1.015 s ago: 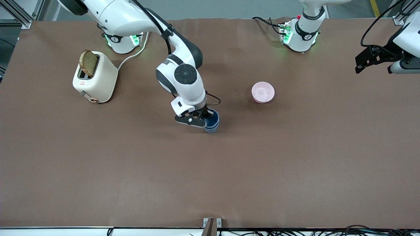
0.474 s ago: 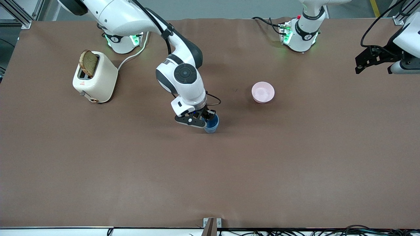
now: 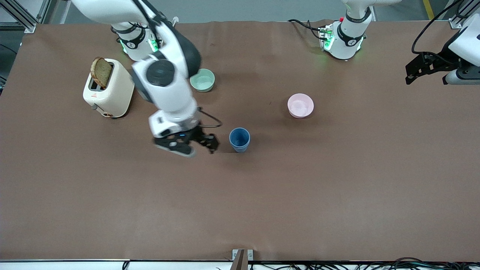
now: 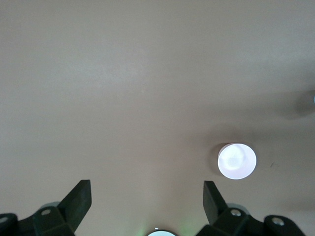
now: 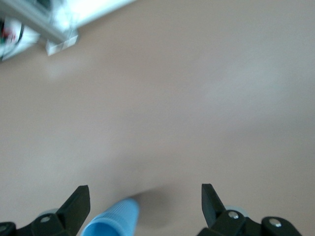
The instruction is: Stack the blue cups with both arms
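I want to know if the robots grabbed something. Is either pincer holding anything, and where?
Nothing is held. The right pincer is open beside the stacked blue cups, not touching them. The left pincer is open too, waiting at its end of the table.

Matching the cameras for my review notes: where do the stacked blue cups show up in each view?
Front view: blue cups, mid-table, beside the right gripper, nearer the camera than the pink bowl.
Left wrist view: not in it; the pink bowl shows.
Right wrist view: ribbed blue wall at the bottom edge.
Shared landmark: pink bowl.

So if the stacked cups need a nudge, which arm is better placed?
Right. The right gripper, fingers open, is beside the blue cups; the left gripper, also open, waits at the left arm's end of the table.
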Robot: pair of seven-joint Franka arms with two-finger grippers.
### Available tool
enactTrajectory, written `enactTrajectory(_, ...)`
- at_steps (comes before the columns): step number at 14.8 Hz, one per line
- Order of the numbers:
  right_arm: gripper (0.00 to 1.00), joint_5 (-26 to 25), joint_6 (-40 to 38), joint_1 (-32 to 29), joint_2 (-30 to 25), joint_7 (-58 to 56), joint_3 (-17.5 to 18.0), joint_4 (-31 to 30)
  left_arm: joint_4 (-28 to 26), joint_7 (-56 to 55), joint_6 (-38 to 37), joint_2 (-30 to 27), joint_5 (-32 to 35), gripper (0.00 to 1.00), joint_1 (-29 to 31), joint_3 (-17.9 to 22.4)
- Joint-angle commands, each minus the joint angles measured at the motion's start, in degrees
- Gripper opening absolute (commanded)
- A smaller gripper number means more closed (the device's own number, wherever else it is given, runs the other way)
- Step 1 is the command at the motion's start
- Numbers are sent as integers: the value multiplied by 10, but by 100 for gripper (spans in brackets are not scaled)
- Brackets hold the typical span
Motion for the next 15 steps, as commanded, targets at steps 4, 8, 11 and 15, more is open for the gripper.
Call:
enactTrajectory(4, 100, 27, -136, -90, -142, -198, -63, -26, -6, 7, 5, -9, -8, 100, 1, -1)
enactTrajectory(8, 100, 109, -219, -89, -196, -381, -178, -24, -6, 7, 5, -8, -8, 100, 1, -1)
enactTrajectory(11, 100, 112, -281, -100, -211, -526, -238, -7, -6, 7, 5, -8, -8, 100, 1, -1)
enactTrajectory(15, 100, 114, -295, -131, -207, -605, -246, 0, 3, 1, 5, -6, -8, 100, -1, -1)
